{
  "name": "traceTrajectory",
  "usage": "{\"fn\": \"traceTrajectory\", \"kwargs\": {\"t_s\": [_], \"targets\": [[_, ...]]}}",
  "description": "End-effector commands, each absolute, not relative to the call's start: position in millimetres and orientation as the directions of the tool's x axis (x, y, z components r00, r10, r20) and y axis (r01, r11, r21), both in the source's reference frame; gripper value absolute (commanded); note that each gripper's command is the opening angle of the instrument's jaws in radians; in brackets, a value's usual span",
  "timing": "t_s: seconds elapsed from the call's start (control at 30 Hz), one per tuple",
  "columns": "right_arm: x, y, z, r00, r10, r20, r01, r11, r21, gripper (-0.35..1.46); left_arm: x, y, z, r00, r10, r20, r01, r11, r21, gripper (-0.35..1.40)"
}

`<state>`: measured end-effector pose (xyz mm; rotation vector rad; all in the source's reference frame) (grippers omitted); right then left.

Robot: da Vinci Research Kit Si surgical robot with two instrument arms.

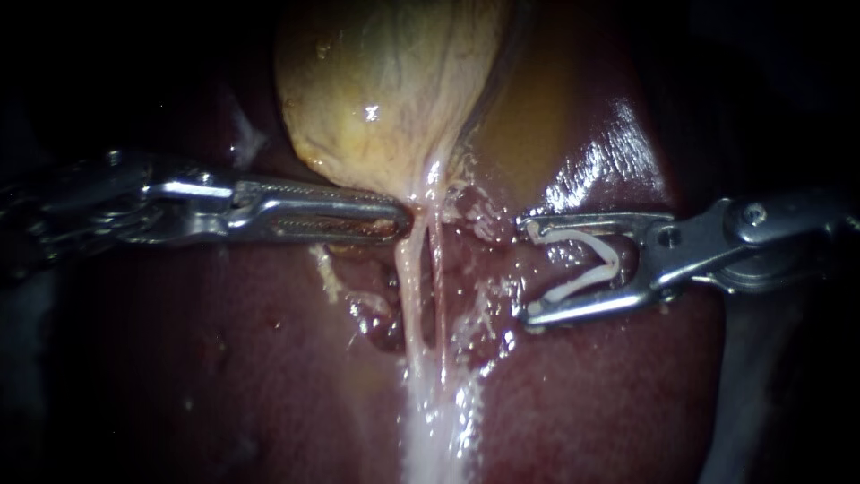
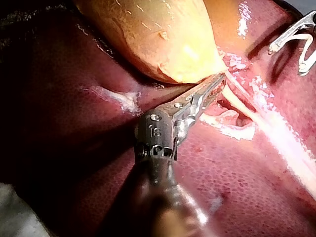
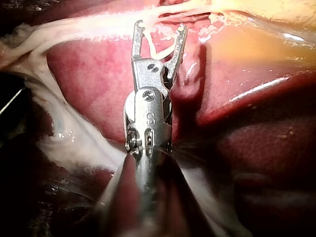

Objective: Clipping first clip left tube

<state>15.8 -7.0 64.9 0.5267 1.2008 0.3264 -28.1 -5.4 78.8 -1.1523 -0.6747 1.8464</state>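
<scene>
The liver (image 1: 224,358) is lying dark and wet under everything, with the gallbladder (image 1: 376,81) hanging over its upper middle. My left instrument (image 1: 403,215) is reaching in level, its jaws lying together and seemingly pinching the neck of the gallbladder, just beside the top of the left tube (image 1: 410,287). My right instrument (image 1: 524,269) is facing it from the other side, near but apart, its jaws standing wide and carrying an open clip (image 1: 582,283) between them. The left tube is running straight down from the neck, crosswise to the mouth of the clip. The thinner right tube (image 1: 441,296) is lying between them, so the clip is likely going to have to pass it first.
</scene>
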Motion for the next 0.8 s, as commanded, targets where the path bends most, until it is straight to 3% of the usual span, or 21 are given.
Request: {"fn": "traceTrajectory", "kwargs": {"t_s": [0.03,0.4,0.8], "targets": [[15.8,-7.1,64.9,0.337,0.507,-0.793,0.035,0.835,0.549,0.49,-28.1,-5.4,78.8,-0.228,0.863,-0.451,-0.368,-0.506,-0.78,-0.35],[15.8,-7.1,64.8,0.337,0.507,-0.794,0.038,0.835,0.549,0.5,-26.4,-5.0,76.8,-0.23,0.865,-0.445,-0.36,-0.501,-0.787,-0.35],[15.8,-7.1,64.8,0.334,0.508,-0.794,0.038,0.835,0.549,0.5,-24.1,-4.0,70.1,-0.208,0.878,-0.431,-0.371,-0.478,-0.796,-0.35]]}}
